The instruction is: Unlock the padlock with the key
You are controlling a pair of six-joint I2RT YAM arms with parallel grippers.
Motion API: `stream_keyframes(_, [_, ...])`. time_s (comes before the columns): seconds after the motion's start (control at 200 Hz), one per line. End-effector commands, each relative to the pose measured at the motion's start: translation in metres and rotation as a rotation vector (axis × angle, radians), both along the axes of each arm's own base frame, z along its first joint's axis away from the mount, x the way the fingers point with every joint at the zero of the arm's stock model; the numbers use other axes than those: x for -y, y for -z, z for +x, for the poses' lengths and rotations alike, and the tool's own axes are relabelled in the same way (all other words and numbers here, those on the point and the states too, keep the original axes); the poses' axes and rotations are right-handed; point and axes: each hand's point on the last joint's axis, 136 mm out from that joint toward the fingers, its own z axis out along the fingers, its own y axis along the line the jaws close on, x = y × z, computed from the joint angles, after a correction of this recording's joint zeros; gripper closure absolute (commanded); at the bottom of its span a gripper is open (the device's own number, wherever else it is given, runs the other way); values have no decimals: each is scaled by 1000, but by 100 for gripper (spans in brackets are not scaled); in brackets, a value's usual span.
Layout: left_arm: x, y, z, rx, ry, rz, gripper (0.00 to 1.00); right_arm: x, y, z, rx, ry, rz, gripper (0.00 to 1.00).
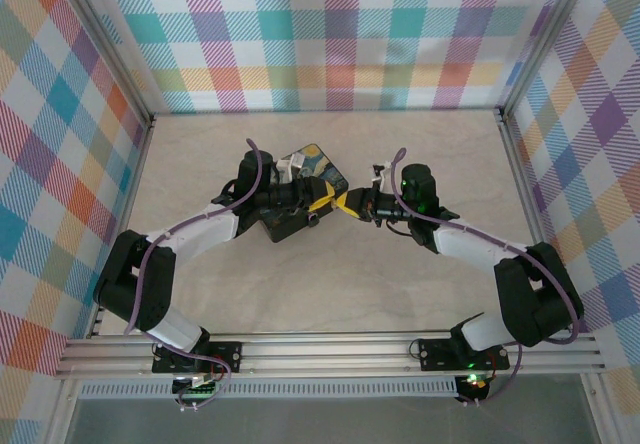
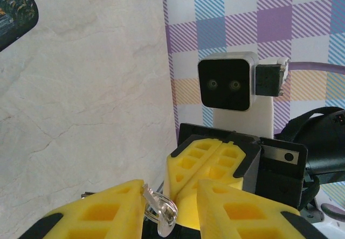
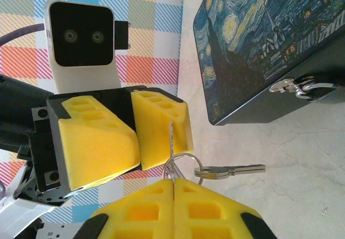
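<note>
The pale marbled worktop [image 1: 420, 154] fills the middle of the top view, with checked walls around it; the left arm [image 1: 190, 229] reaches in from the lower left and the right arm [image 1: 470, 249] from the lower right, and their yellow fingers meet near the centre of the frame; just upper left of that meeting point sits the dark blue box [image 1: 308, 164] painted with yellow swirls, the left arm's wrist held above its top.

In the left wrist view the left gripper [image 2: 170, 196] has its fingers spread, with a silvery key ring [image 2: 159, 206] hanging in the gap, close against the inner face of the finger at lower left; the other gripper's yellow fingers face it from just beyond the gap.

In the right wrist view the right gripper [image 3: 173, 182] has its fingers pressed together at the bottom of the frame, pinching the key [image 3: 171, 139]; its thin blade stands upright and edge-on out of the seam; a second key [image 3: 237, 169] hangs off the ring, pointing toward the right of the frame, above the worktop.

The padlock [image 3: 304, 86] shows as a small silvery piece at the latch on the box's dark side face, at the right edge of that frame, well apart from the key; its detail is too small to tell.
</note>
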Motion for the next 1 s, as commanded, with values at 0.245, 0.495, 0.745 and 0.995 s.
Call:
stream_keyframes(0.245, [3,-15,6,46,15,-33,84,-7,-14,1,45,-30,36,97])
stream_keyframes(0.495, [3,-10,8,34,13,-25,97,-4,-17,-2,54,-30,17,93])
stream_keyframes(0.745, [-1,6,6,61,42,169,100,13,-5,-9,59,24,-104,59])
stream_keyframes(0.995, [9,10,-15,94,160,325,100,12,-7,-3,107,14,-148,59])
